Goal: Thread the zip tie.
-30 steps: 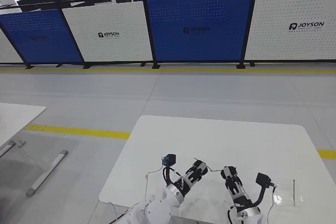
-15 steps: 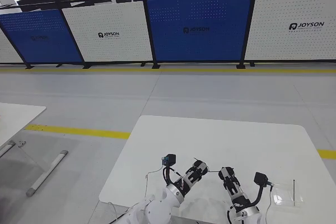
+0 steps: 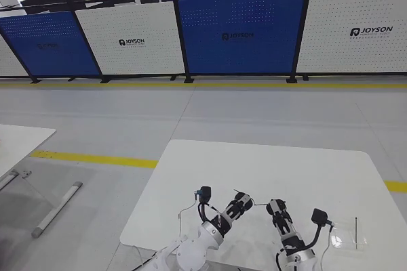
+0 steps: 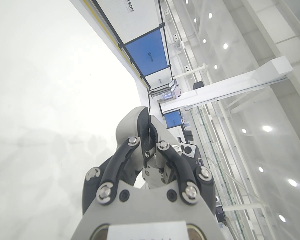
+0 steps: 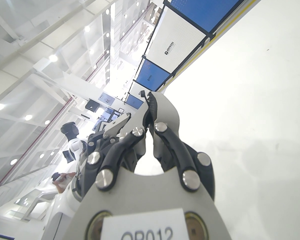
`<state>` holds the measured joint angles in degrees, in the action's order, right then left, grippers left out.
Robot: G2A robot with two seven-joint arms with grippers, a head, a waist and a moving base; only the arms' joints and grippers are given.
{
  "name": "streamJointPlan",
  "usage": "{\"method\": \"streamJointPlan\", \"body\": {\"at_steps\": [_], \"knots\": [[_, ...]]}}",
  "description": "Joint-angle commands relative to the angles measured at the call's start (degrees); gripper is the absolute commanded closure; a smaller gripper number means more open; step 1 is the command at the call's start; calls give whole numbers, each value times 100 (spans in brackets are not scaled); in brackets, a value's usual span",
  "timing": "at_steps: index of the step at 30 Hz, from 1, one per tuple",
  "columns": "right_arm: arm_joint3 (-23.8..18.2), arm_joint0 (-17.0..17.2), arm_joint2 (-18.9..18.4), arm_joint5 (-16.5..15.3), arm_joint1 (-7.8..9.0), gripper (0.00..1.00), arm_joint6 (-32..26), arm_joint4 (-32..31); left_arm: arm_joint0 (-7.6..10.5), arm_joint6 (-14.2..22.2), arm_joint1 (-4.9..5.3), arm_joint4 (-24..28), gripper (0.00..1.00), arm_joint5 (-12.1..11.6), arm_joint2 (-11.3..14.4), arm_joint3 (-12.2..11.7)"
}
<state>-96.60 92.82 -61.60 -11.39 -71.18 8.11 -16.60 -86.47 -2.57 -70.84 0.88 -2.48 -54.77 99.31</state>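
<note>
Down at the near edge of the white table [image 3: 271,162], I've got both arms tucked in close, tips nearly meeting. My left gripper [image 4: 148,117] is clamped tight: pads pressed together on the zip tie [image 4: 148,106], thin black strap caught between them and a short length poking out past the tips. Right gripper [image 5: 151,103], same story, squeezed closed on the strap, and on this side the tie's locking head [image 5: 142,93] sticks out just beyond the fingertips, up in the air, off the table. From the right wrist camera I can see the left gripper sitting just behind, apart from the right one. From above, the strap runs as a fine dark line bridging the small gap between the two grippers, above the tabletop. Moving out to my right, well apart from the grippers, a spare black tie [image 3: 356,230] lies straight on the table at a clear plastic bag [image 3: 342,240]; whether it is on the bag or just beside it, I can't tell. Past the far edge of the table there's grey floor with a yellow line [image 3: 95,159], another white table [image 3: 13,146] off to my left, and at the back a row of blue and white pegboard panels [image 3: 241,34].
</note>
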Motion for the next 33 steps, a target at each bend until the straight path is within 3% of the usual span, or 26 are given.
{"method": "streamJointPlan", "body": {"at_steps": [1, 6, 17, 33], "knots": [[4, -21, 24, -2, -12, 100, -19, -28, 5, 13, -3, -38, 100, -37, 9, -3], [25, -69, 81, 86, -43, 100, -40, -121, 14, -93, -17, -244, 100, -50, 50, -18], [-43, 121, -154, -74, -54, 100, 105, -44, -13, -221, -29, -407, 100, -51, -17, -46], [-83, 233, -337, -59, -57, 100, 44, 39, -24, -108, -36, -504, 100, -88, -1, -77]]}}
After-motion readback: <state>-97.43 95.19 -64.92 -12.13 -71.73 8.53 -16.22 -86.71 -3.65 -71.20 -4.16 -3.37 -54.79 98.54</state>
